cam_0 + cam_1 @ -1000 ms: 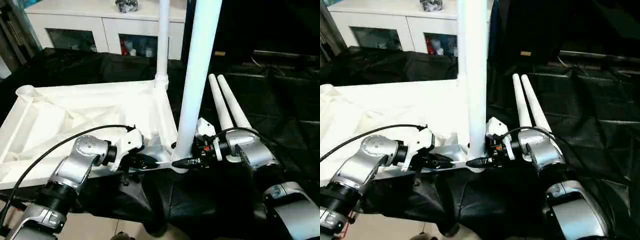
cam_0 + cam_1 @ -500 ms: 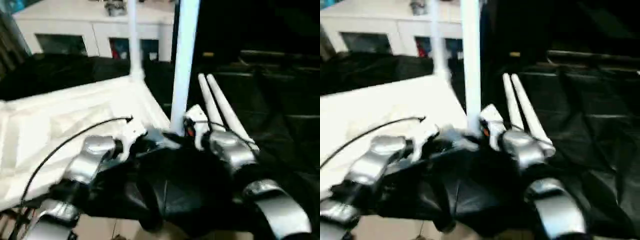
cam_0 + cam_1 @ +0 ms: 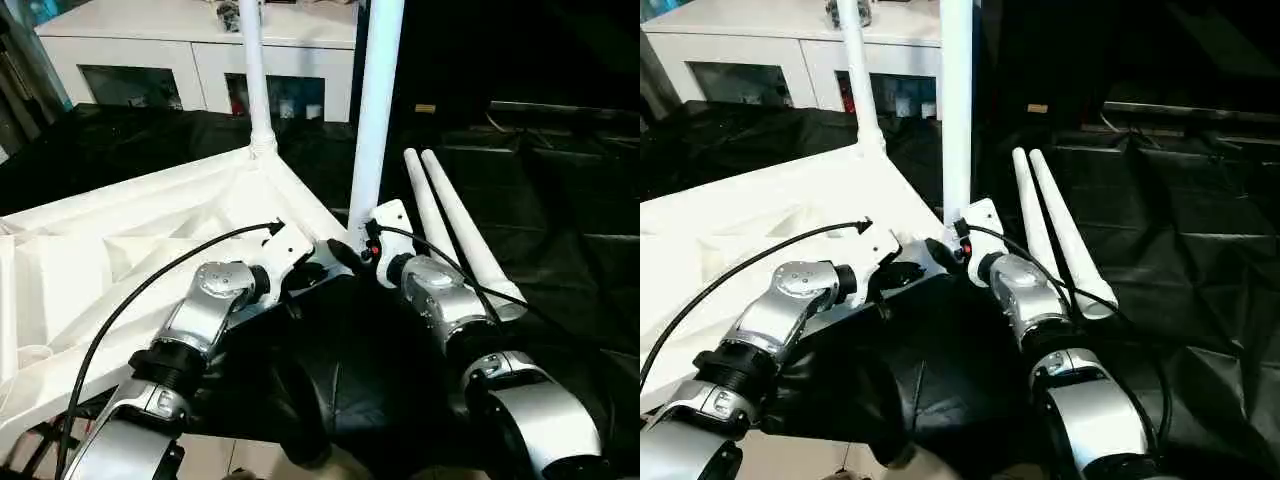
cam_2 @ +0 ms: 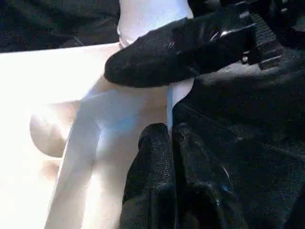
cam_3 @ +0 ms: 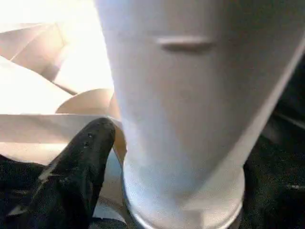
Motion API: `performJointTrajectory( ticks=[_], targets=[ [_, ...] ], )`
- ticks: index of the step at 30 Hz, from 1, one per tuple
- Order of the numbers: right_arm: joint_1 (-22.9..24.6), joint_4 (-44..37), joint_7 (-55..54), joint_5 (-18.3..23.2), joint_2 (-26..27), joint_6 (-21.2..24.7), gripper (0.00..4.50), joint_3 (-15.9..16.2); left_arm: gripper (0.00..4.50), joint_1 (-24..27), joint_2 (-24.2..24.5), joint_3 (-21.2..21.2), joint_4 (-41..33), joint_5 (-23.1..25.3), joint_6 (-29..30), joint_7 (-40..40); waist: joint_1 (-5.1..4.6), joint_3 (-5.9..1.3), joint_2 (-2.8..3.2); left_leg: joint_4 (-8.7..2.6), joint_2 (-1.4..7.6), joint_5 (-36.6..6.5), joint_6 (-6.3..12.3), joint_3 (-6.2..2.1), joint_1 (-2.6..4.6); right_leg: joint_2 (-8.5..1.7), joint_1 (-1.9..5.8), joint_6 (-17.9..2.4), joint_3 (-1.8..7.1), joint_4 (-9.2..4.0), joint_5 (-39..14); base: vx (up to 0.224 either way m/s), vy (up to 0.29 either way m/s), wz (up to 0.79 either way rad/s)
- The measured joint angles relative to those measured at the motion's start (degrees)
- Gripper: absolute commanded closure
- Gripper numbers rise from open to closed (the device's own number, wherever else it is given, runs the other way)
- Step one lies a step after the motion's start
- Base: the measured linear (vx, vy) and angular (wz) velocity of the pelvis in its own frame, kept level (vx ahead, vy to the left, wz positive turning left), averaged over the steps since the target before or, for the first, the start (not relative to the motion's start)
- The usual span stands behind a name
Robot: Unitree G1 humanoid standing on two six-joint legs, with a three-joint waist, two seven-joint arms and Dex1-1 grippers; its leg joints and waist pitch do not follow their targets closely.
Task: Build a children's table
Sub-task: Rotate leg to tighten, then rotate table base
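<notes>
tabletop (image 3: 120, 250) lies ribs-up just left of both tools | near leg (image 3: 378, 100) stands in the corner socket right ahead of the right tool (image 3: 352, 252), can't tell how wide that one is, leg might tip if it's not seated | left tool (image 4: 172, 138) pinched shut against the tabletop edge, could slip off | two spare legs (image 3: 455, 225) on the black cloth (image 3: 560, 250), might roll

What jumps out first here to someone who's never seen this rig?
Two white legs stand upright from corner sockets of the upturned white tabletop on black cloth. Both grippers meet at the base of the nearer leg: left gripper shut, right gripper beside the leg. Two spare legs lie on the right.
</notes>
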Motion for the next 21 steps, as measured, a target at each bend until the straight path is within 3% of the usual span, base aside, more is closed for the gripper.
performJointTrajectory(
  ticks=[3,6,7,11,15,21],
  targets=[
    [0.9,-2.3,1.5,1.1,-1.7,0.3,0.72,-0.9,4.5,0.0,-0.7,-0.1,0.0,0.0,-1.3,0.8,0.35,0.03,-0.04,0.01,0.06,0.0,0.01,0.06,-0.19,0.0,-0.07,-0.2,0.02,0.01,0.1,0.0,0.0,0.0],
    [4.7,-12.6,8.5,4.3,-6.1,2.2,0.63,-1.7,4.22,0.0,-1.4,0.0,0.1,-0.1,-2.8,1.4,1.3,0.04,-0.06,0.14,0.08,0.2,0.31,0.1,-0.46,0.0,-0.2,-0.1,0.05,-0.02,0.0,0.0,0.0,0.0],
    [5.5,-15.2,10.4,5.1,-7.5,2.7,0.6,-1.8,3.95,0.0,-1.4,0.2,0.1,-0.3,-3.6,1.7,1.32,0.05,-0.07,0.21,0.09,0.3,0.42,0.09,-0.54,0.0,-0.2,0.0,0.04,-0.03,0.0,0.0,0.0,0.0],
    [9.4,-25.3,18.3,7.9,-12.1,5.9,0.6,-1.5,3.8,-0.2,-1.5,0.7,-0.1,-0.9,-5.8,2.4,1.23,0.01,-0.16,0.27,0.09,0.4,0.72,0.1,-0.73,0.0,-0.27,0.0,0.04,-0.14,0.0,0.0,0.0,0.0],
    [12.2,-27.5,21.9,8.9,-14.4,8.2,0.6,-1.3,3.43,0.1,-0.5,1.5,-0.9,-0.9,-6.0,3.5,1.0,0.04,-0.2,0.28,0.11,0.4,0.65,0.09,-0.67,0.01,-0.28,0.0,0.02,-0.04,0.0,0.0,0.0,0.0],
    [17.7,-38.9,29.6,9.8,-18.0,15.9,0.6,5.2,2.93,4.2,4.8,7.6,-10.3,0.8,-1.0,13.1,0.7,0.14,-0.39,0.2,0.16,0.2,0.35,0.01,-0.45,0.06,-0.19,0.1,-0.02,0.05,0.0,0.0,0.0,0.0]
  ],
)
